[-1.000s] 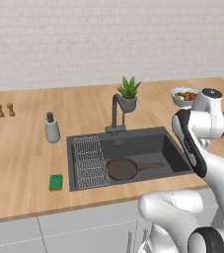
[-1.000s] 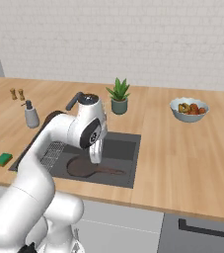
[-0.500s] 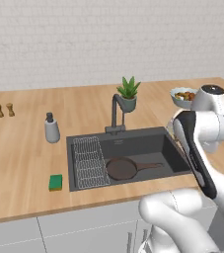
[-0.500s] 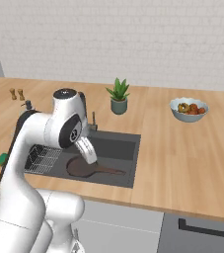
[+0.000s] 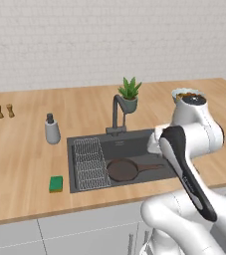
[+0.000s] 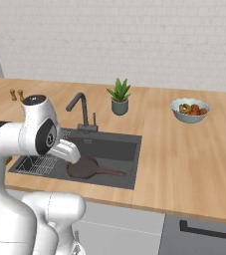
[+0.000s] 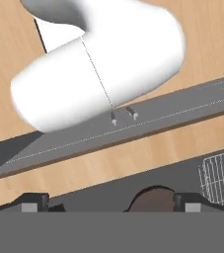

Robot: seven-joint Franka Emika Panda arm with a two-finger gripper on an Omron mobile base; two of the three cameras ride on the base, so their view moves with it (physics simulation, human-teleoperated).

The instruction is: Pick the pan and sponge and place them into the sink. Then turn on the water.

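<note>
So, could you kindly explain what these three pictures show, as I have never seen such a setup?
It is a simulated kitchen with a white robot arm on a driving base. Two cameras ride behind the arm, left and right; the third looks along its hand.

The pan lies in the sink, beside the wire rack. The sponge sits on the wooden counter, left of the sink. Also there: a faucet, soap dispenser, potted plant, fruit bowl and two small shakers.

The fingertips stand apart, holding nothing.
</note>
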